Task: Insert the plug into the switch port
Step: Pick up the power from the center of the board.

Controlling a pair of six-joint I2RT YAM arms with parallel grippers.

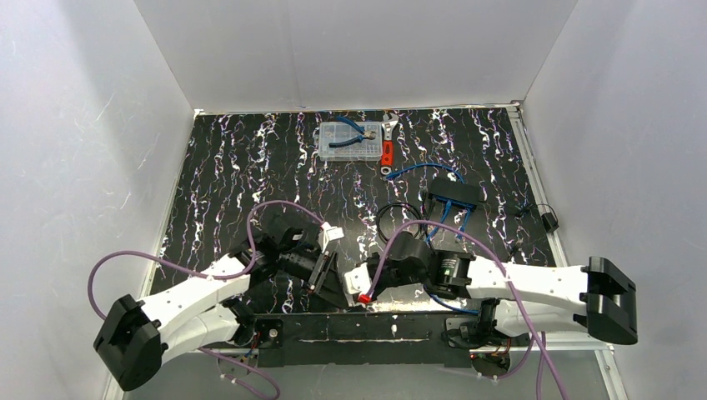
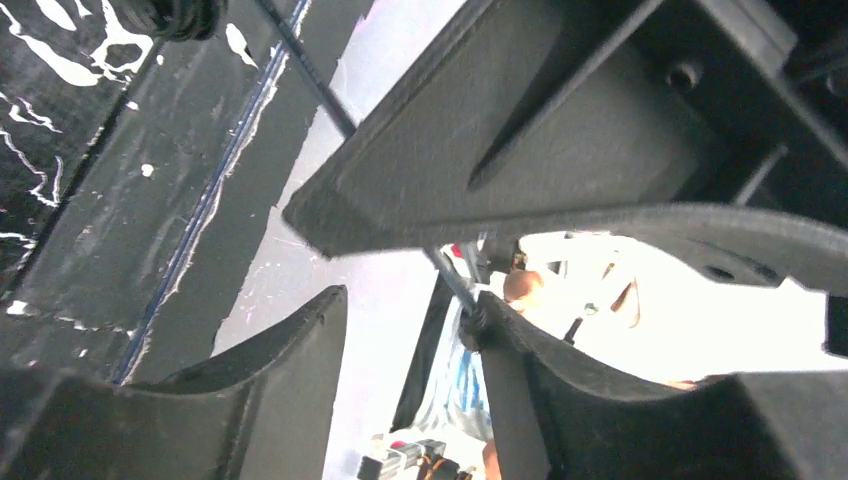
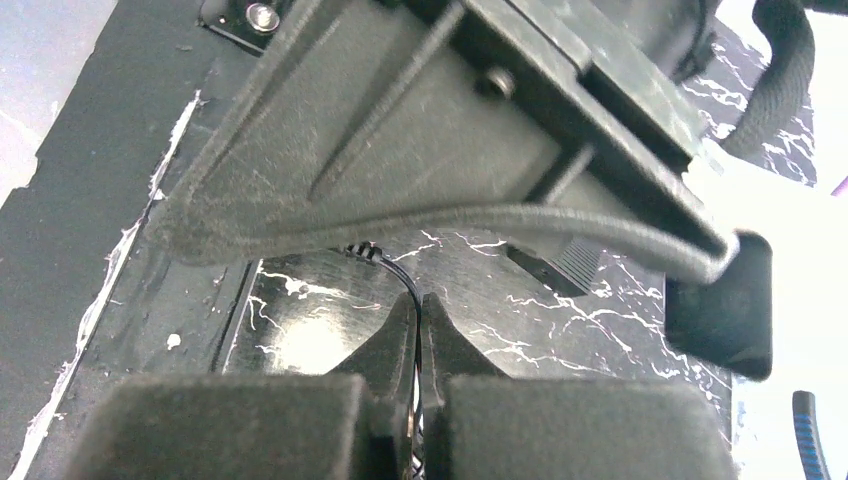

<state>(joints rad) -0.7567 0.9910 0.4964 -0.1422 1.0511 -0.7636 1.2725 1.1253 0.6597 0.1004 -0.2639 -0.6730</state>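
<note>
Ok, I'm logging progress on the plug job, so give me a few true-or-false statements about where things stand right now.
1. The right tool is shut on a thin black cable. True.
2. The left tool is clamped fully shut. False: its fingers stand apart.
3. Blue cables run to the black switch box. True.
4. The blue-handled pliers lie on the bare table. False: they lie on the clear parts box.
</note>
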